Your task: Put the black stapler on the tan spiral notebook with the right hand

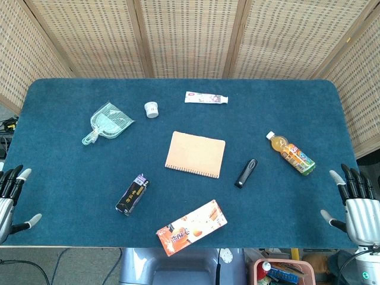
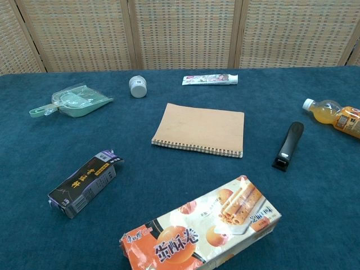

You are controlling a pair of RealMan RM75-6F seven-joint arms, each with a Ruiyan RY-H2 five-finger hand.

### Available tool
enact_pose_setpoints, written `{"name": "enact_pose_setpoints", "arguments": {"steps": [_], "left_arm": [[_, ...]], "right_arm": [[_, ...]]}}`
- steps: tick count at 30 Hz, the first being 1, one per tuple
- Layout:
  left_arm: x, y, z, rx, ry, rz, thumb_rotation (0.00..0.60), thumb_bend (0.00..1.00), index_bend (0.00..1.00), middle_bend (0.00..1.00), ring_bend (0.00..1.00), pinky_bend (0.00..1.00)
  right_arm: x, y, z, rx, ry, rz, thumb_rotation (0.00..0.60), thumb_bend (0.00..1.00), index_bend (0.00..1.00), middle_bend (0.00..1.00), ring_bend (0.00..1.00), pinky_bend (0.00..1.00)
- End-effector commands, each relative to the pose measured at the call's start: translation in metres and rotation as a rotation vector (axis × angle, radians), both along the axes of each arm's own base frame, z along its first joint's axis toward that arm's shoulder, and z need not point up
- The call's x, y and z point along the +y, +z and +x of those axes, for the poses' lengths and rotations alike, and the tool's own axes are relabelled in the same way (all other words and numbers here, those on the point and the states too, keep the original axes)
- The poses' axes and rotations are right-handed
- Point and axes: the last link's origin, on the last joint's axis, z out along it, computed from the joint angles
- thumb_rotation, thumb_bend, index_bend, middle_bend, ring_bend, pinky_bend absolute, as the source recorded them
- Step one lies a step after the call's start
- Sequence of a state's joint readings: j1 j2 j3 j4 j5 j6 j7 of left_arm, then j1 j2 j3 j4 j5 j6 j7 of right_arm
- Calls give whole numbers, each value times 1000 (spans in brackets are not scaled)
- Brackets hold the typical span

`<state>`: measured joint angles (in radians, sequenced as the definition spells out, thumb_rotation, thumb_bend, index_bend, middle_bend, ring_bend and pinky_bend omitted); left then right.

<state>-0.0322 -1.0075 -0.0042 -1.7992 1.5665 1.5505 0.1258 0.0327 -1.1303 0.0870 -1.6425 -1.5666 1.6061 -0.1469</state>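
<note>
The task looks unstarted: the black stapler (image 1: 246, 173) lies on the desk (image 1: 71, 178) just right of the tan spiral notebook (image 1: 196, 154), and the right robot hand (image 1: 354, 199), fingers spread and empty, must next reach and grasp it.

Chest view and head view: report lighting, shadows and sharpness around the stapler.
Head view: even, soft light; the stapler is small but sharp, hardly any shadow. Chest view: same flat light, stapler crisp, thin shadow at its base, no glare on the notebook.
</note>
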Motion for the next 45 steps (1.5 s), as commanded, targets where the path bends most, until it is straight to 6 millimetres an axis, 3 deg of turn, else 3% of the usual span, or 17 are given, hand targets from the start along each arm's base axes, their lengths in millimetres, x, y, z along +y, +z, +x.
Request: {"name": "enact_pose_setpoints", "arguments": {"steps": [1, 9, 14, 19, 26, 40, 45], "left_arm": [[0, 1, -1, -2, 2, 4, 600, 44, 0, 0, 0, 0], [5, -1, -2, -1, 9, 4, 600, 45, 0, 0, 0, 0], [9, -4, -2, 5, 7, 2, 600, 45, 0, 0, 0, 0], [15, -7, -2, 19, 16, 6, 600, 44, 0, 0, 0, 0], [27, -14, -6, 44, 59, 0, 600, 45, 0, 0, 0, 0], [44, -22, -14, 74, 140, -10, 600, 44, 0, 0, 0, 0], [47, -22, -16, 70, 154, -9, 600, 45, 0, 0, 0, 0]], "right_arm": [[0, -1, 0, 3, -1, 3, 600, 0, 0, 0, 0, 0], [-3, -12, -1, 33, 3, 58, 600, 0, 0, 0, 0, 0], [-31, -36, 5, 148, 115, 214, 600, 0, 0, 0, 0, 0], [-73, -66, 22, 289, 333, 413, 600, 0, 0, 0, 0, 0], [-111, -102, 39, 413, 545, 588, 600, 0, 27, 0, 0, 0], [-166, -143, 53, 648, 616, 678, 600, 70, 57, 19, 0, 0], [-176, -156, 48, 703, 587, 702, 600, 175, 153, 91, 0, 42]]}}
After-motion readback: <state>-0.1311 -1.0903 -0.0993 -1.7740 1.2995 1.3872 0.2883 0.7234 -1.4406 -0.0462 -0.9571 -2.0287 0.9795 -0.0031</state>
